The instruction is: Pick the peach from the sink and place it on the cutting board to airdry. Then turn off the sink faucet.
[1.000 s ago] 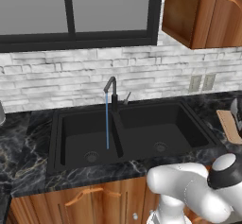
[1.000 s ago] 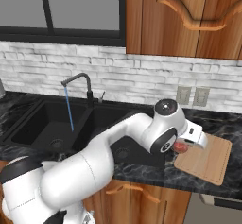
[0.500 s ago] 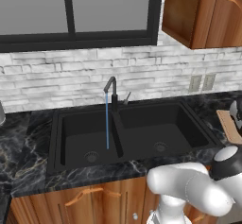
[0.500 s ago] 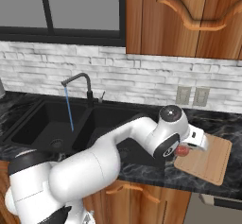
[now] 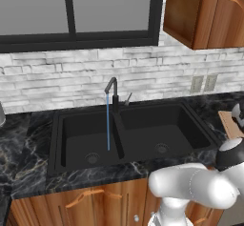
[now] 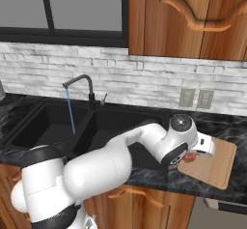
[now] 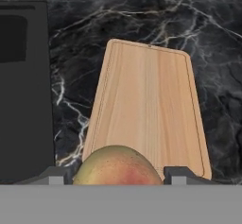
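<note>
Off to the gripper's (image 6: 192,156) left sits the big black sink (image 6: 58,126), both basins bare, and the sink faucet (image 6: 79,85) behind the divider is running, a thin blue stream dropping into the far basin. So the water's on, lever (image 5: 127,98) sticking up at an angle beside the neck.

Right under and ahead of the gripper is the cutting board (image 7: 149,109), lying flat on the dark marble counter (image 7: 75,53) just past the sink's edge. From the hand view the board stretches straight away from the fingers (image 7: 182,175), with the gripper over its near end.

And the peach (image 7: 117,167) is pinched between the two fingers, one dark tip on each side of it, so the jaws are closed around the fruit. It's above the board's near edge, yellowish on top with a red blush toward one side. In the right base view you just catch a bit of red (image 6: 189,157) poking out under the white hand, right at the board's edge closest to the sink. Can't tell whether it's touching the wood or hanging just above it.
</note>
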